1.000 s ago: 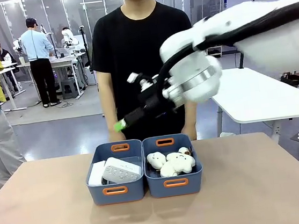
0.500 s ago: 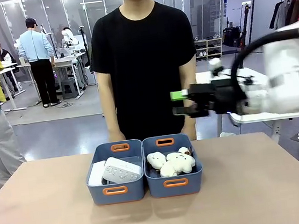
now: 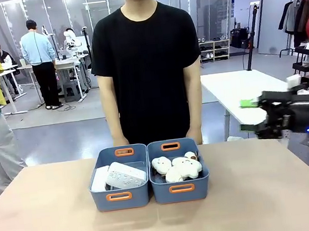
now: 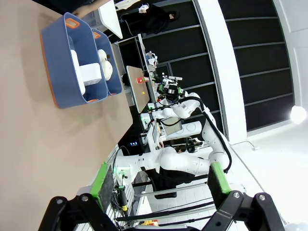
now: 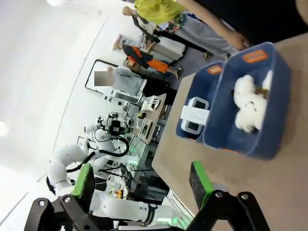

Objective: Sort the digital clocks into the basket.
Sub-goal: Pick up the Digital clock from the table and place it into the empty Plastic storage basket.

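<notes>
Both clocks [image 3: 122, 176] lie in the left basket [image 3: 121, 196], the dotted one propped aslant on the flat one (it rides near the rim). My guess is that a knock to the basket could tip it out, or shuffle it toward the plush toys [image 3: 178, 168] in the neighbouring bin [image 3: 181, 189]. Farther off at the table's right edge, the right gripper [image 3: 253, 115] hangs spread and empty. The left gripper [image 4: 161, 180] likewise gapes, holding nothing.
</notes>
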